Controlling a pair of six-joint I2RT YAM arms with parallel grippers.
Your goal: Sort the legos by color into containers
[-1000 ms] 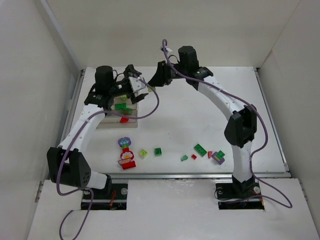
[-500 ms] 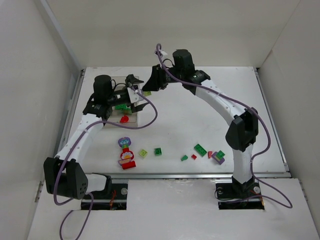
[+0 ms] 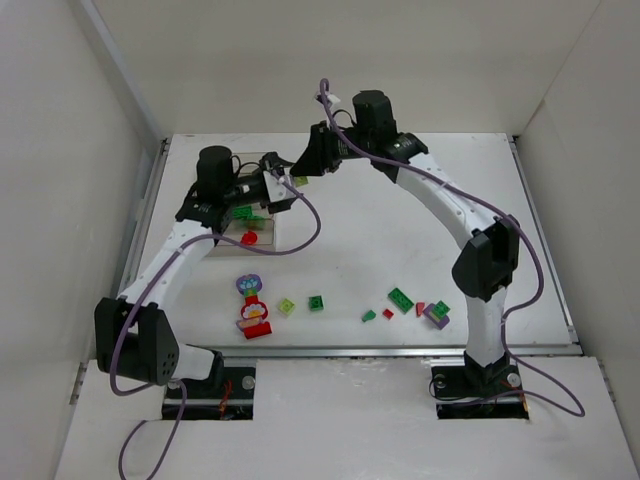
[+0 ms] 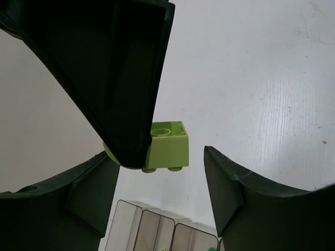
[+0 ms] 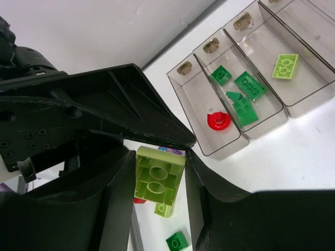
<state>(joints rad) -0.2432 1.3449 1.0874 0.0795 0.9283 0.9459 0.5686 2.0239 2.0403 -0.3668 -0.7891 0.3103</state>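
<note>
While a lime brick (image 5: 158, 178) sits clamped between the right gripper's (image 5: 159, 162) fingers, in the air just beside the tray (image 5: 309, 107), the left gripper's (image 4: 159, 157) jaws stand apart on either side of it, not touching. Sorting looks perhaps half done. One end compartment holds a red ring piece (image 5: 219, 120), the next several dark green bricks (image 5: 242, 94), the third a lime plate (image 5: 285, 66). Left on the table (image 3: 350, 240): a flower-topped piece (image 3: 253, 305) and a scatter of loose bricks (image 3: 401, 299) in green, lime, red and purple.

I see the tray (image 5: 306, 83) at the table's (image 3: 400, 220) far left, loose bricks (image 3: 401, 299) along the near edge, and a held brick (image 5: 158, 180) in the right gripper (image 5: 160, 162), between the fingers (image 4: 246, 193) of the left gripper (image 3: 278, 190).
</note>
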